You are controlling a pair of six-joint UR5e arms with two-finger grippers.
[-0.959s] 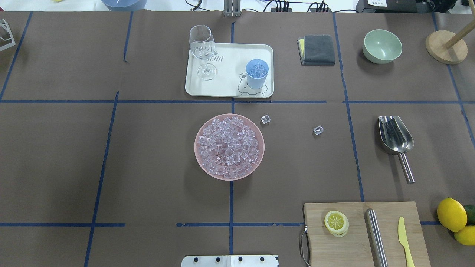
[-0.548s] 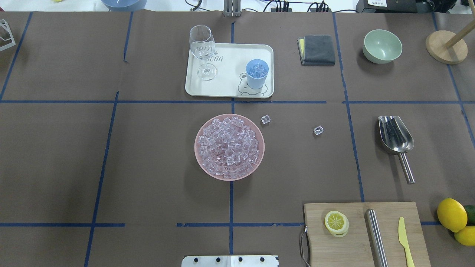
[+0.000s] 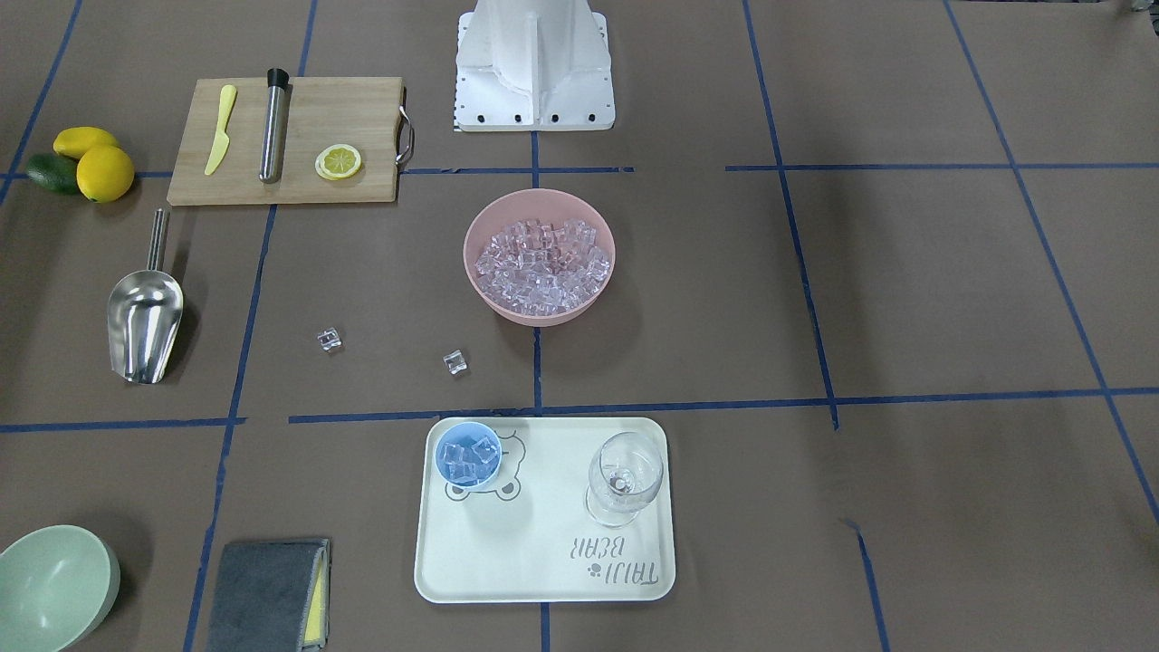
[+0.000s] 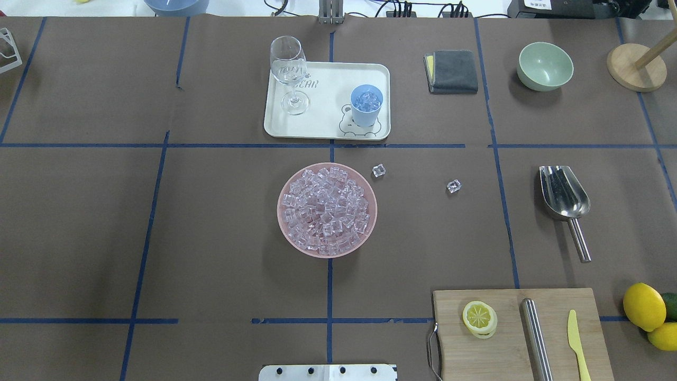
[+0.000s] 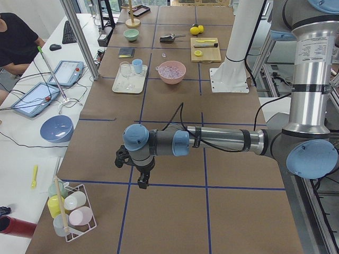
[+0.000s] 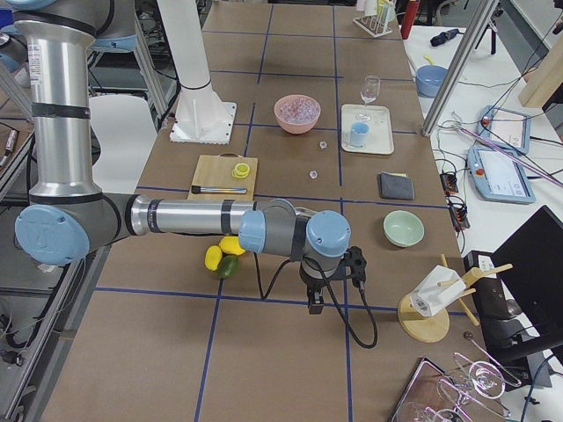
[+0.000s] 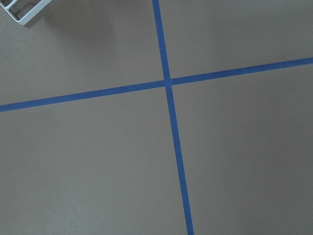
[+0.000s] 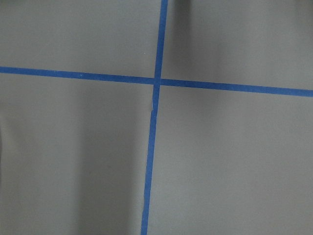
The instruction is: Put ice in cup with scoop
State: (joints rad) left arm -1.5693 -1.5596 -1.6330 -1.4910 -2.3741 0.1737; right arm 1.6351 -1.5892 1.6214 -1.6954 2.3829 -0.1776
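The light-blue cup (image 4: 366, 104) stands on a white tray (image 4: 328, 127) and holds several ice cubes; it also shows in the front view (image 3: 469, 461). A pink bowl (image 4: 284, 235) is full of ice (image 4: 325, 207). Two loose cubes lie on the table (image 4: 378, 170) (image 4: 453, 186). The silver scoop (image 4: 564, 198) lies empty at the right, handle toward the robot. My left gripper (image 5: 141, 182) shows only in the exterior left view, my right gripper (image 6: 314, 303) only in the exterior right view. Both hang over bare table far from the ice. I cannot tell if they are open.
A stemmed glass (image 4: 289, 74) stands on the tray. A grey cloth (image 4: 453, 71), a green bowl (image 4: 545, 65) and a wooden stand (image 4: 634, 66) are at the back right. A cutting board (image 4: 521, 333) with lemon slice, steel cylinder and yellow knife sits front right, lemons (image 4: 643, 306) beside it.
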